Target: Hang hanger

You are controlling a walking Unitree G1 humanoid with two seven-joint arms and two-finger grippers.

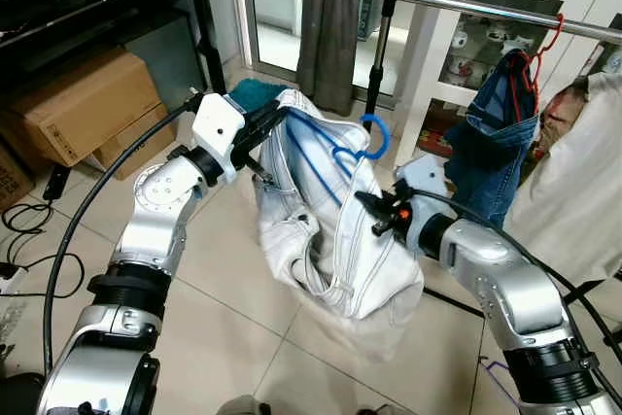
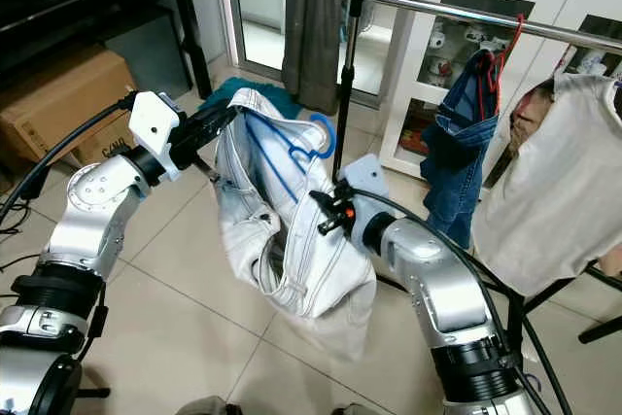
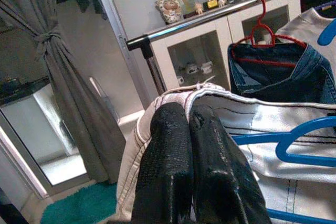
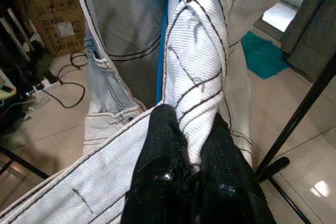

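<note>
you're holding jeans (image 1: 330, 230) mid-frame: left gripper (image 1: 260, 139) pinching waistband, right gripper (image 1: 374, 213) clamping fabric lower right. hanger (image 1: 340, 148) lying inside, hook (image 1: 377, 135) pointing up-right. rail (image 1: 486, 9) sitting upper right, nearer right arm.

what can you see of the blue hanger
The blue hanger looks like thin plastic, with a curled hook at the top and slim arms running down inside the white jeans. It is tilted, held in mid-air below the metal rail, not hooked on it. The jeans are draped over it and hide most of its frame. The left gripper and right gripper pinch the denim on either side.
</note>
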